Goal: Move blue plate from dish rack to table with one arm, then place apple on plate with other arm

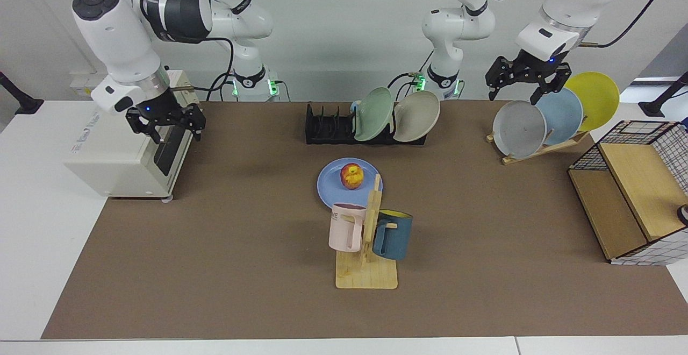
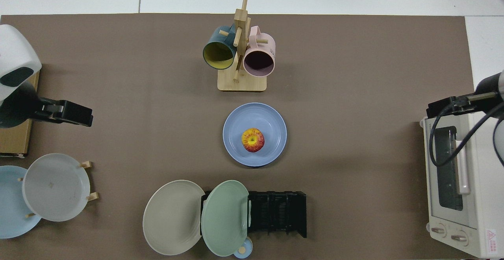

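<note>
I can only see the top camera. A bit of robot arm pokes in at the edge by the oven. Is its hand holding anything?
Observer: No. The right gripper hangs open and empty above the front of the toaster oven.
Operator: What about the other hand, near the grey plate?
Observer: The left gripper is open and empty too. It is above the wooden plate stand and grips no plate.
Operator: Are there any plates I can't see?
Observer: Yes. A yellow plate stands at the back of that stand, behind the pale blue plate.
</note>
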`<action>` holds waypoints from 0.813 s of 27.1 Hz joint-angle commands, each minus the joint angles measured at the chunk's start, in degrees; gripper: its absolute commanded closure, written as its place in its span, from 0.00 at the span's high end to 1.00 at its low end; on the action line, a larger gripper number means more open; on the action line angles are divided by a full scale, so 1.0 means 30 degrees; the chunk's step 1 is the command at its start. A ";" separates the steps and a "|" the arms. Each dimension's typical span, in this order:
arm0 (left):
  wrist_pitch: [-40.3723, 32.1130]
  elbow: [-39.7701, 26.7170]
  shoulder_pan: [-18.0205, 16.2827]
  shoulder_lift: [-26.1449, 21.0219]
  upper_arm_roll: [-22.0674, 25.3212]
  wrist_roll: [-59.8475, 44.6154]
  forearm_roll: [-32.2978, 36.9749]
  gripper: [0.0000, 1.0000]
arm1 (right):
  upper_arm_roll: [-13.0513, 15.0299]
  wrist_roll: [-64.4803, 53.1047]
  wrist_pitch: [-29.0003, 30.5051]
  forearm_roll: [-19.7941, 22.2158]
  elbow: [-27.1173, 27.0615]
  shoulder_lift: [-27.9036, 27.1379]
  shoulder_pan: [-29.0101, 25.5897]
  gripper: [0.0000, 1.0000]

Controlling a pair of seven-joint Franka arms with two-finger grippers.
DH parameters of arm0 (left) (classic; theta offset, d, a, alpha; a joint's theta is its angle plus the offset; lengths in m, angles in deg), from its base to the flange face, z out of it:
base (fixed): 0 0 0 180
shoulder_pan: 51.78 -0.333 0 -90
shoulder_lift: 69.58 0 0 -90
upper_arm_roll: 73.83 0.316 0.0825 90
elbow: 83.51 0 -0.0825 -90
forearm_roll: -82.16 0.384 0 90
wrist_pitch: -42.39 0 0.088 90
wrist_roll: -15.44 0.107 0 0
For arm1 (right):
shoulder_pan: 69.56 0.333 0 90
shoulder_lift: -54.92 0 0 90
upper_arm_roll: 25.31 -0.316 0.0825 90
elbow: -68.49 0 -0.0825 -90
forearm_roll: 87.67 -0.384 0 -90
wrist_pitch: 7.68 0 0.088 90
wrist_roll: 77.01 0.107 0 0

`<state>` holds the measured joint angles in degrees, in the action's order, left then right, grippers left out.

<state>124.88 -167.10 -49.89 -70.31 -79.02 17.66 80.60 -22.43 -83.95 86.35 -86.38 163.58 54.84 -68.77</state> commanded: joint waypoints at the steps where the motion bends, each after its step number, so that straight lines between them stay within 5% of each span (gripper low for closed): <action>1: -0.0251 0.0207 0.0190 0.0125 0.0238 -0.0243 -0.0037 1.00 | -0.0257 -0.0383 -0.0642 -0.0080 -0.0496 0.0057 -0.0205 1.00; 22: -0.0222 0.0207 0.0161 0.0125 0.0238 -0.0243 -0.0037 1.00 | -0.0462 -0.0383 -0.0642 -0.0110 -0.0495 0.0086 0.0030 1.00</action>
<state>124.88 -167.10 -49.89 -70.15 -78.92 17.57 80.60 -23.66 -83.95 85.41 -86.42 162.44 55.11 -68.40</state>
